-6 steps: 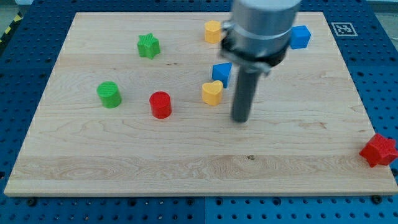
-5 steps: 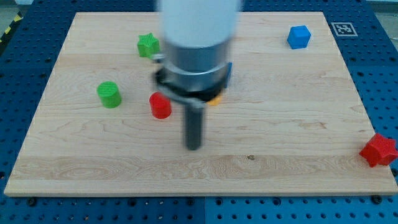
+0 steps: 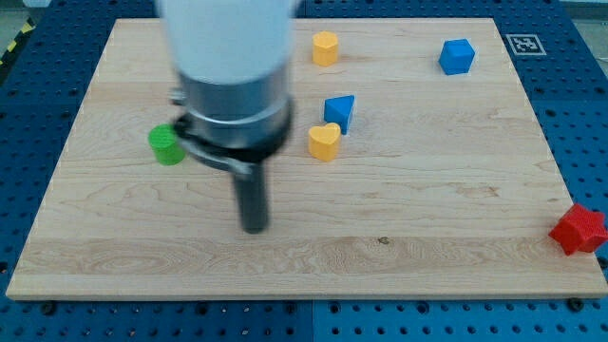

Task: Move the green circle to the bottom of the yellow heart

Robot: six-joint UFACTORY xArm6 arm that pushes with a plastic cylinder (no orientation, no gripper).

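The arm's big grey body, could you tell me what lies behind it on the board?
Only the green circle peeks out at its left edge; anything else behind it is hidden. My tip sits below it.

Your wooden bench point(image 3: 456, 218) carries a green circle point(image 3: 165, 145), a yellow heart point(image 3: 324, 142), a blue block point(image 3: 340, 110) just above it, a yellow block point(image 3: 325, 47) and a blue cube point(image 3: 457, 56). A red block point(image 3: 578, 229) lies at its right edge.

Green circle point(image 3: 167, 145), yellow heart point(image 3: 324, 142)
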